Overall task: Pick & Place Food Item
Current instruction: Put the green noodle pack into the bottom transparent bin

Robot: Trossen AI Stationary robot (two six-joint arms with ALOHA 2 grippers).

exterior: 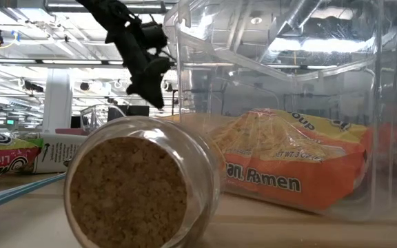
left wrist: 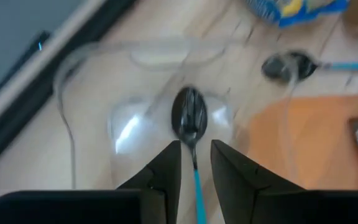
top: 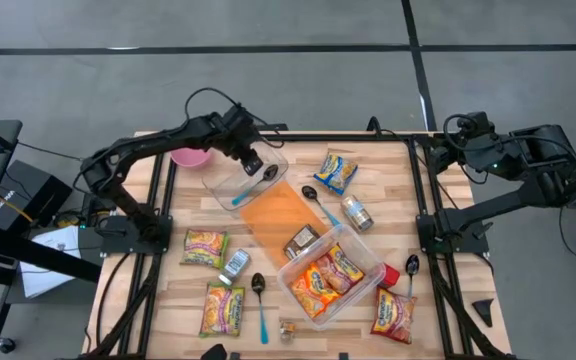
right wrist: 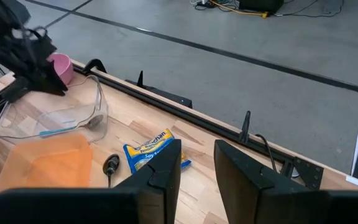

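Left gripper [top: 254, 163], fingers slightly apart over a spoon [left wrist: 189, 115] lying in the far clear container [top: 230, 187], holds nothing; several ramen packets [top: 204, 247] remain loose on the table

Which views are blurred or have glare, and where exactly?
Left wrist view: the spoon and clear tub are smeared by motion blur. Low view: ceiling lights glare on the big tub; the jar fills the foreground. High view: evenly lit.
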